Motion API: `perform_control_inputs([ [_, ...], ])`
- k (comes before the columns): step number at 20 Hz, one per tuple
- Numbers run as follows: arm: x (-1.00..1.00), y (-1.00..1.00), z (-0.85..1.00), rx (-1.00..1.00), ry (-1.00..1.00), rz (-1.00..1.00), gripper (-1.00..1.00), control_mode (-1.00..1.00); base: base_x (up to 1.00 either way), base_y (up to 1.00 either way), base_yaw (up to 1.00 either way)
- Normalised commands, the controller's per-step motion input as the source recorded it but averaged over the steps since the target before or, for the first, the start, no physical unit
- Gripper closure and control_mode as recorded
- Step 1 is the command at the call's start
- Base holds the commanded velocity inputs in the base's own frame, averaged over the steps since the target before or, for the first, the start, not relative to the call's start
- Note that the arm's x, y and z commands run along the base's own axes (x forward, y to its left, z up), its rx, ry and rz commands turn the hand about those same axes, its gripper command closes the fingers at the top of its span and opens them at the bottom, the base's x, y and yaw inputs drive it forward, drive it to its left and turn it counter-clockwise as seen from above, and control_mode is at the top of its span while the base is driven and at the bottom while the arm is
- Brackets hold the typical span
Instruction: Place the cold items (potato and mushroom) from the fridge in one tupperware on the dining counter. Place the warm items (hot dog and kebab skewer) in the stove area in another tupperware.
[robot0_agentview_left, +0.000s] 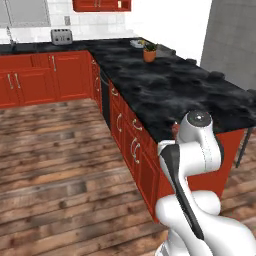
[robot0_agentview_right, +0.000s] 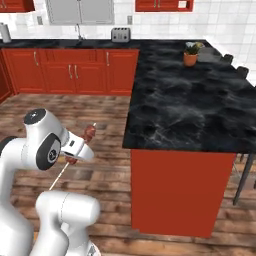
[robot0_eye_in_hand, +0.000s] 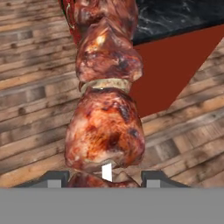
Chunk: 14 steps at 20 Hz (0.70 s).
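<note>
In the hand view the jaws (robot0_eye_in_hand: 103, 179) are pinching the kebab skewer (robot0_eye_in_hand: 105, 109), its browned meat chunks running up from between the two dark finger tips (robot0_eye_in_hand: 54, 178). In the right base view the kebab skewer (robot0_agentview_right: 88, 134) is being carried in the air over the wooden floor (robot0_agentview_right: 100, 120), just off the near left corner of the black counter (robot0_agentview_right: 185, 110), with its thin stick slanting down toward the arm. The counter is standing on red cabinets (robot0_agentview_right: 75, 70). A potted plant (robot0_agentview_right: 190, 54) is sitting near the counter's far right edge, and a toaster (robot0_agentview_right: 120, 34) is resting by the far wall. In the left base view the plant (robot0_agentview_left: 149, 51) is standing toward the counter's far end.
</note>
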Motion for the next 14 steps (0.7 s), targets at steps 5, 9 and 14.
perform_control_inputs([
  [5,0.00,0.00,0.00,0.00,0.00,0.00,1.00,1.00,-0.30,-1.00,-0.05],
  [9,0.00,0.00,0.00,0.00,0.00,0.00,1.00,1.00,0.09,-1.00,0.00],
  [14,0.00,0.00,0.00,0.00,0.00,0.00,1.00,1.00,0.26,-1.00,0.00],
])
